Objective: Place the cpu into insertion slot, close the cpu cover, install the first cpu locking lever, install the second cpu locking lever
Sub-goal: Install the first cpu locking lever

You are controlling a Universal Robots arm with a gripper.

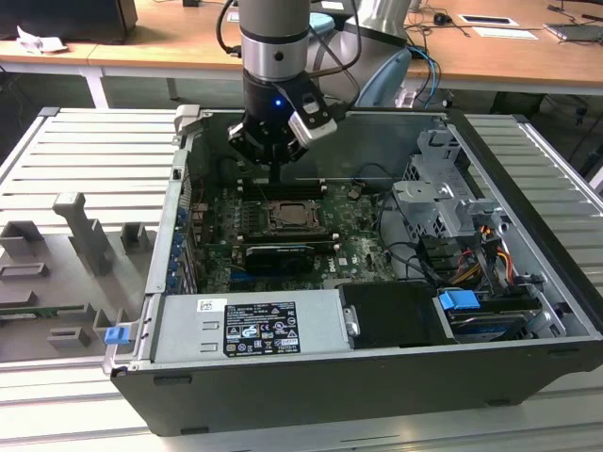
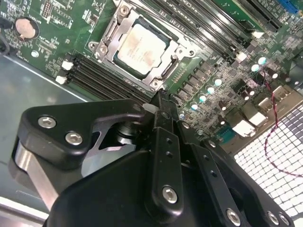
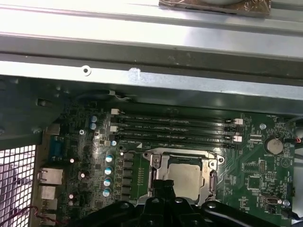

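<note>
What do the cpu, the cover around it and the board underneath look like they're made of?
The cpu: metal top, it seems, pale silvery-beige with a dull sheen. The cpu cover: probably stamped sheet metal, bright silver, edges glinting. The motherboard: glossy green circuit board, likely a resin laminate, studded with small soldered parts.

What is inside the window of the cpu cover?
The cpu sits in the window of the cpu cover, silvery face up. The insertion slot beneath is mostly hidden by the chip.

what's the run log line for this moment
cpu: seated | cpu cover: down around cpu | gripper: fingers shut, empty, above memory slots beside cover
</note>
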